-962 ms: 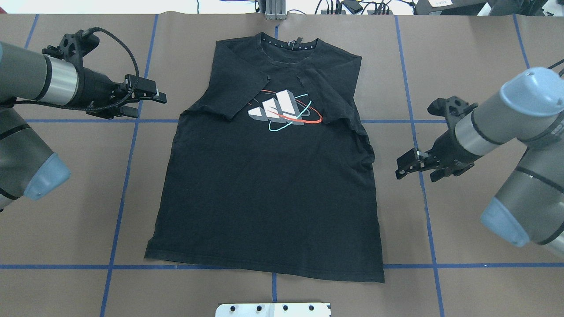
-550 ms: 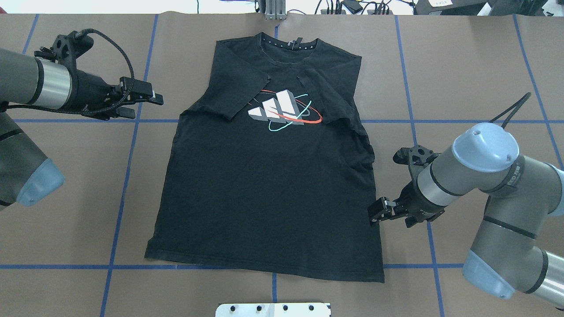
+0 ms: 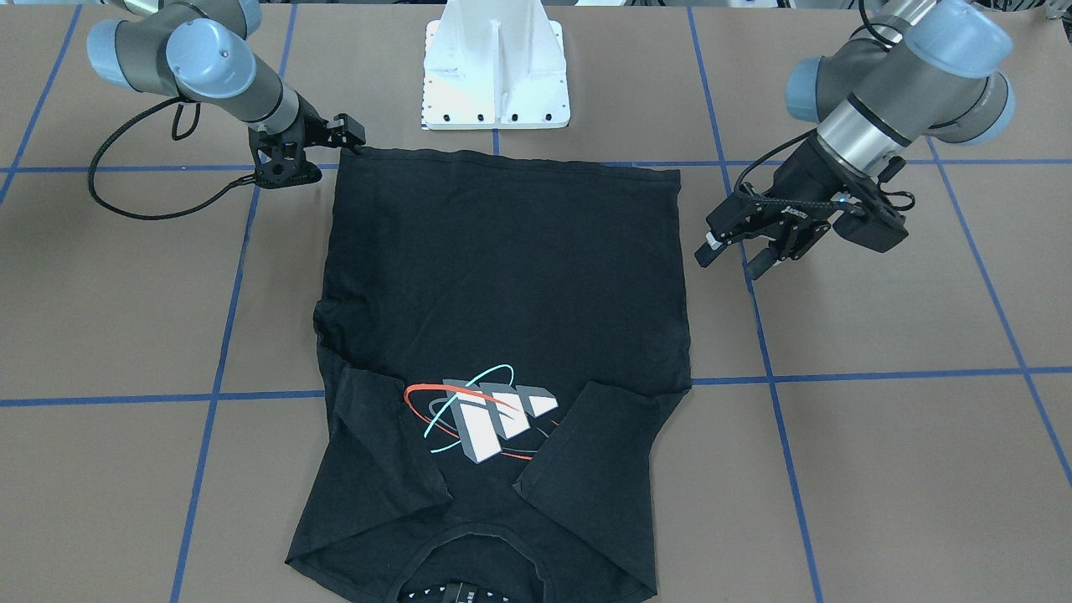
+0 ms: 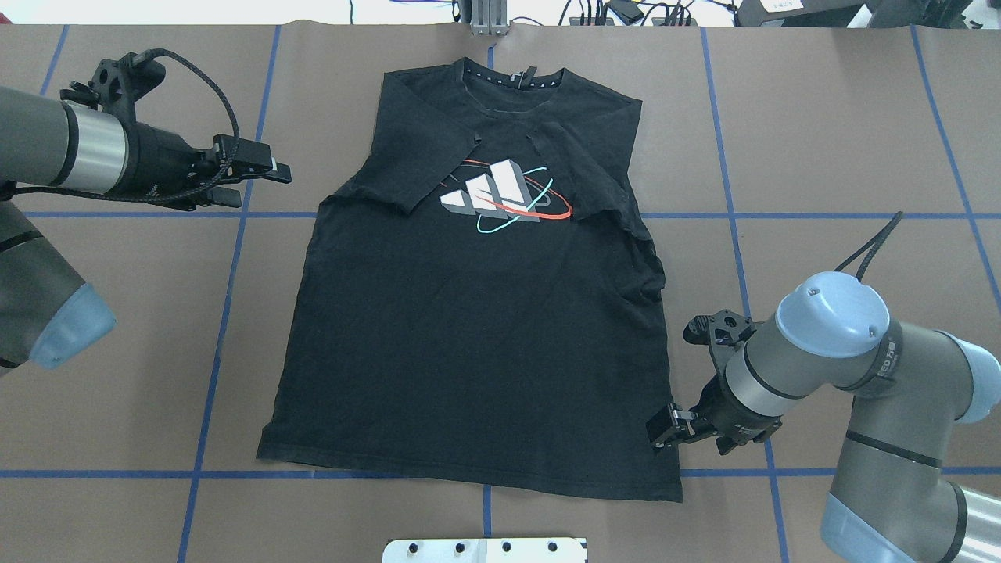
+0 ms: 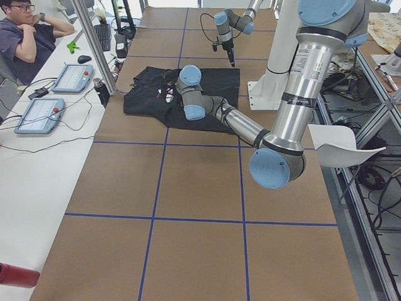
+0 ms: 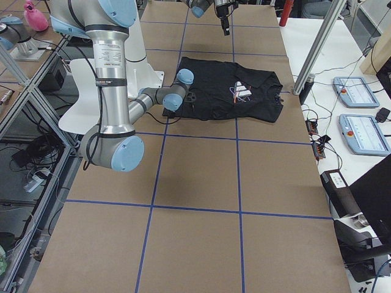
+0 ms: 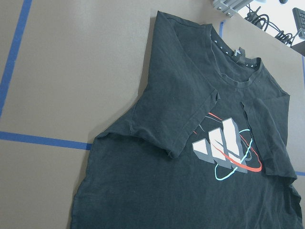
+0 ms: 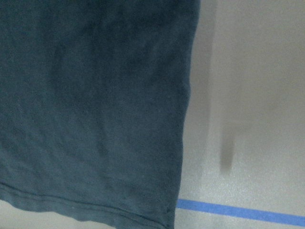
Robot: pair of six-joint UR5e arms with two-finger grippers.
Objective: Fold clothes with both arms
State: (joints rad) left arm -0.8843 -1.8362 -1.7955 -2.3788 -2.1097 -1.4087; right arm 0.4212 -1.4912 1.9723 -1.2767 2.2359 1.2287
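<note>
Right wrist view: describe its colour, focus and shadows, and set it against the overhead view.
Right wrist view: soft and washed out; the black T-shirt reads teal-blue, the table looks pale grey, and a blurred dark shadow streak lies beside the shirt's edge. Overhead view: sharp and evenly lit, with the shirt truly black and the table brown.

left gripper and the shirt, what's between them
Nothing but bare table. The overhead view shows an empty stretch between the open left gripper and the shirt.
</note>
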